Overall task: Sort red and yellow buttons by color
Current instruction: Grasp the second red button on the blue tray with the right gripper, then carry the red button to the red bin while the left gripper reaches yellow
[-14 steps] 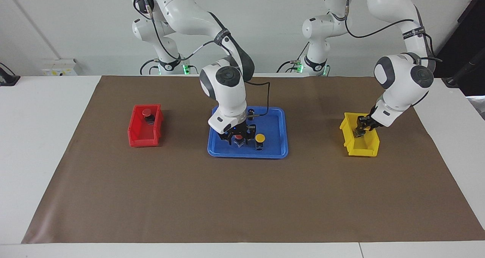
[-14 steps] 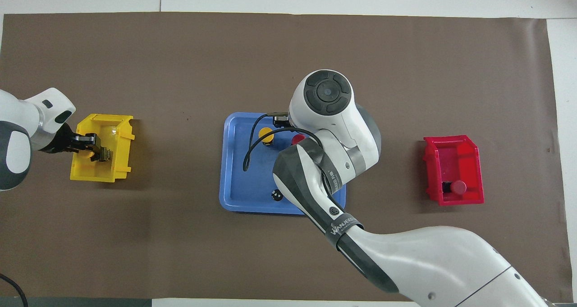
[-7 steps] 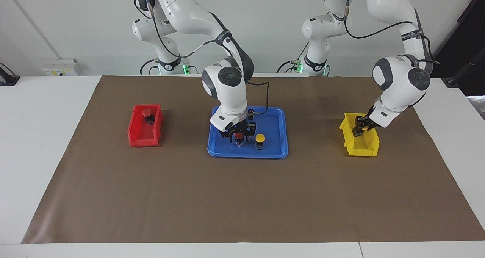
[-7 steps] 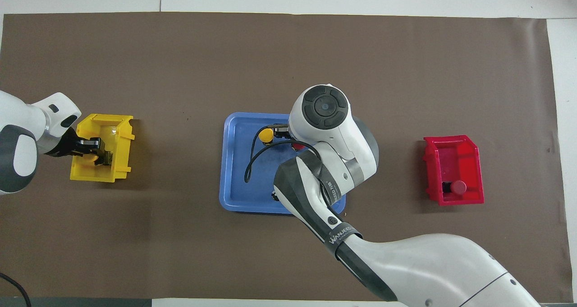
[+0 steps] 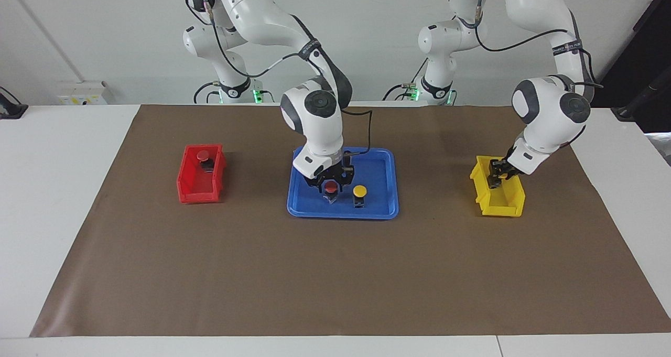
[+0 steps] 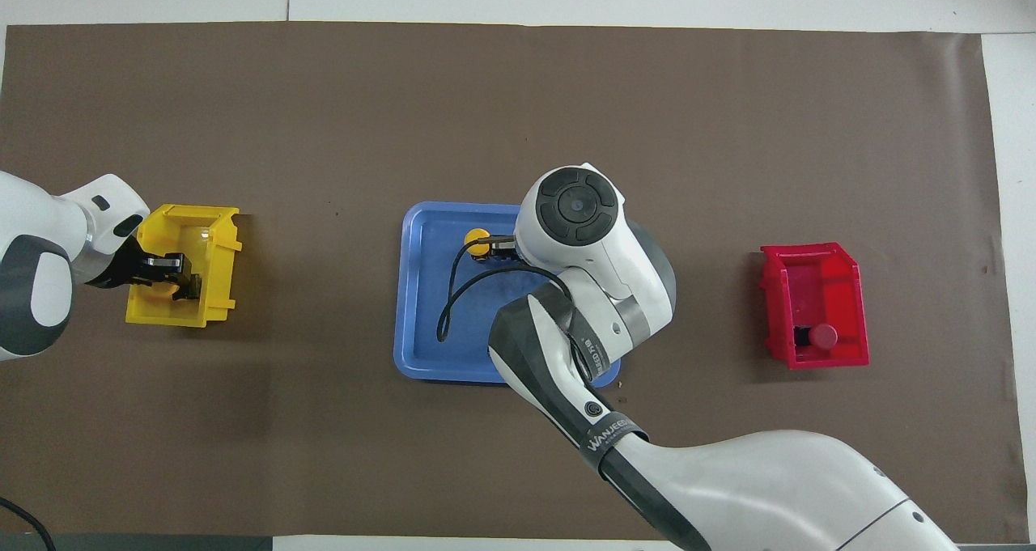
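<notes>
My right gripper point(image 5: 331, 190) is over the blue tray point(image 5: 377, 210), partly open above a red button point(image 5: 331, 186) on the tray floor; my arm hides it in the overhead view. A yellow button point(image 5: 359, 191) stands in the tray beside it and also shows in the overhead view point(image 6: 477, 239). Another red button point(image 5: 203, 156) lies in the red bin point(image 5: 199, 194), at the end nearer the robots. My left gripper point(image 5: 495, 181) is inside the yellow bin point(image 5: 506, 207). I cannot make out a second yellow button there.
The red bin point(image 6: 842, 292) sits toward the right arm's end of the brown mat and the yellow bin point(image 6: 214, 276) toward the left arm's end, with the blue tray point(image 6: 421, 308) between them. A black cable loops from my right wrist over the tray.
My right gripper has come down a little toward the red button and drawn back toward the robots. My left gripper has pulled back slightly and come down inside the yellow bin.
</notes>
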Robot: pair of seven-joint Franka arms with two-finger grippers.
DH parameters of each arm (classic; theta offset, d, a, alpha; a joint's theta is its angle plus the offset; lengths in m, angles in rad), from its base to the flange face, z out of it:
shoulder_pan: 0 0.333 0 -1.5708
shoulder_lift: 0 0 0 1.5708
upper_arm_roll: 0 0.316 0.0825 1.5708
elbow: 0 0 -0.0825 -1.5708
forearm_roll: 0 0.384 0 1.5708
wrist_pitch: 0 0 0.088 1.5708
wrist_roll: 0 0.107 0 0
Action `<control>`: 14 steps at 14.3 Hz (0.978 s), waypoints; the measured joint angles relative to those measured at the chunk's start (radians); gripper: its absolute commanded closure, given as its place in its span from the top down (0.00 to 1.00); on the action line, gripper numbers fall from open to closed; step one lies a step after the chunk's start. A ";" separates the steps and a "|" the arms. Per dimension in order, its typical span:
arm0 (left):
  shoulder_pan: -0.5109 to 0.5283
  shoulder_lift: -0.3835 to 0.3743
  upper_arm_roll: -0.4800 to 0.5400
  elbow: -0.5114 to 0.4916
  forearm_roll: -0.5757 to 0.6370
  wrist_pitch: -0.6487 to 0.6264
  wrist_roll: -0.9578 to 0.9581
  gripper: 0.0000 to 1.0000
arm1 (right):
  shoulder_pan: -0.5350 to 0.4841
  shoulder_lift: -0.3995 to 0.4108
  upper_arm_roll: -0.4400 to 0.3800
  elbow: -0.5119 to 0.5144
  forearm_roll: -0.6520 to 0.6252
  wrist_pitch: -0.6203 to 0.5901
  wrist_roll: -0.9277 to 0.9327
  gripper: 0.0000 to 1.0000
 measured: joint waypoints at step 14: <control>-0.008 -0.005 -0.006 0.136 0.000 -0.163 -0.001 0.64 | -0.149 -0.124 -0.016 0.069 0.000 -0.215 -0.124 0.20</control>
